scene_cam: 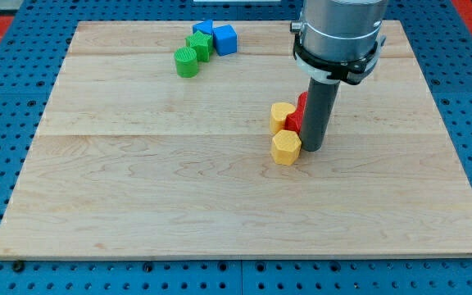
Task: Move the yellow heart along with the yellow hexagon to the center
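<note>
- The yellow heart [282, 115] and the yellow hexagon [286, 147] sit a little to the view's right of the tabletop's [138, 205] middle, the heart just toward the view's top of the hexagon; the two look touching or nearly so
- A red block [297, 116], shape unclear because the rod hides most of it, is wedged beside the heart on the view's right
- My tip [313, 148] rests on the wood just to the view's right of the hexagon, apparently touching it; this arm carries no jaws, only the rod, so there is nothing spread or pinched to tell of
- Well apart, near the view's top, two green blocks [192, 55] and two blue blocks [217, 36] cluster together
- I judge the step in hand to be the sideways shove of the yellow pair toward the centre, nearly finished
- The next move calls for a short push toward the view's left; the heart needs its own contact, or only the hexagon slides
</note>
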